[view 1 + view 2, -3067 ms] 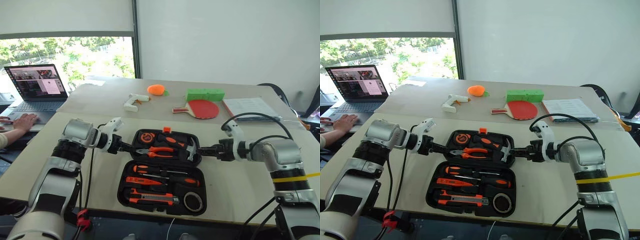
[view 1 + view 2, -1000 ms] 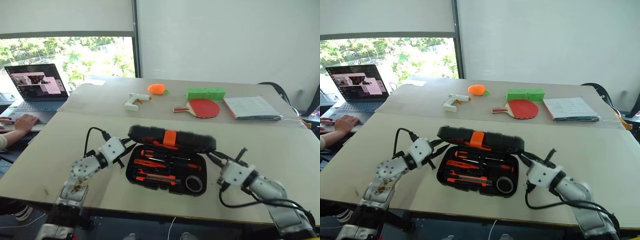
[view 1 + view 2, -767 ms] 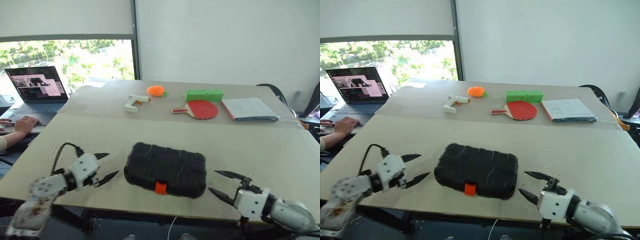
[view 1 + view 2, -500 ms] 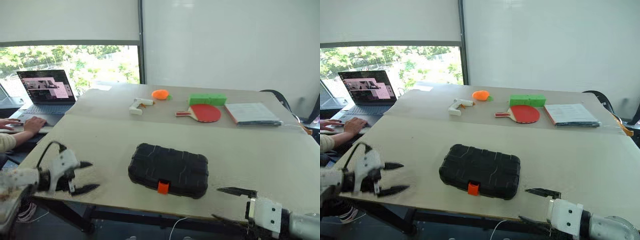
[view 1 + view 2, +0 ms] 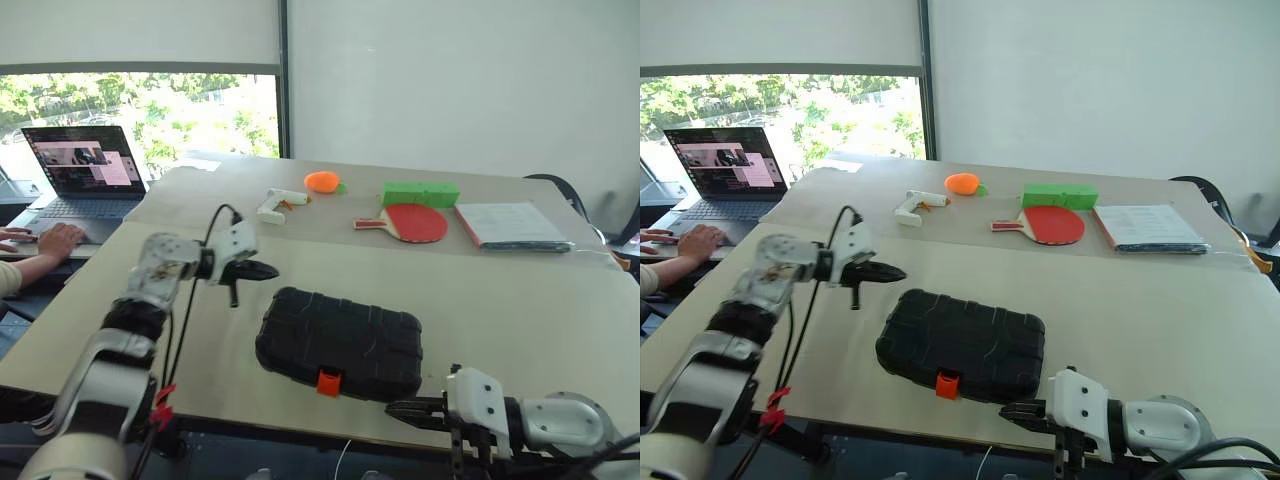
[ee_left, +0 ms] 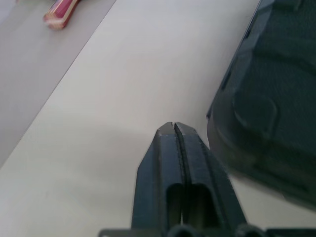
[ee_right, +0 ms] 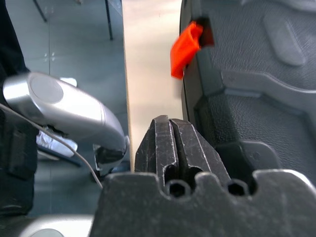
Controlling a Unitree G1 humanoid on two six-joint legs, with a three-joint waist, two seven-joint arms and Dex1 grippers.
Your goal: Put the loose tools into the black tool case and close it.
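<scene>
The black tool case [image 5: 340, 340] lies closed on the table with its orange latch [image 5: 327, 382] at the near edge. The loose tools are hidden. My left gripper [image 5: 272, 269] is shut and empty, hovering just past the case's far left corner and pointing right. The left wrist view shows its fingertips [image 6: 173, 126] pressed together beside the case [image 6: 266, 118]. My right gripper [image 5: 392, 408] is shut and empty, low at the table's near edge by the case's front right corner. Seen from the right wrist, the latch [image 7: 185, 49] sticks out just ahead of that gripper [image 7: 168, 121].
On the far table lie a white glue gun [image 5: 275, 205], an orange object [image 5: 322, 181], a green block [image 5: 420, 193], a red paddle [image 5: 410, 222] and a booklet [image 5: 515, 225]. A person's hand [image 5: 55, 240] rests at a laptop [image 5: 85, 170] on the left.
The case lid came down and the case now lies shut. Both grippers let go, opened wide, then shut. My left arm rose toward the case's far left corner; my right drew in at the near edge.
</scene>
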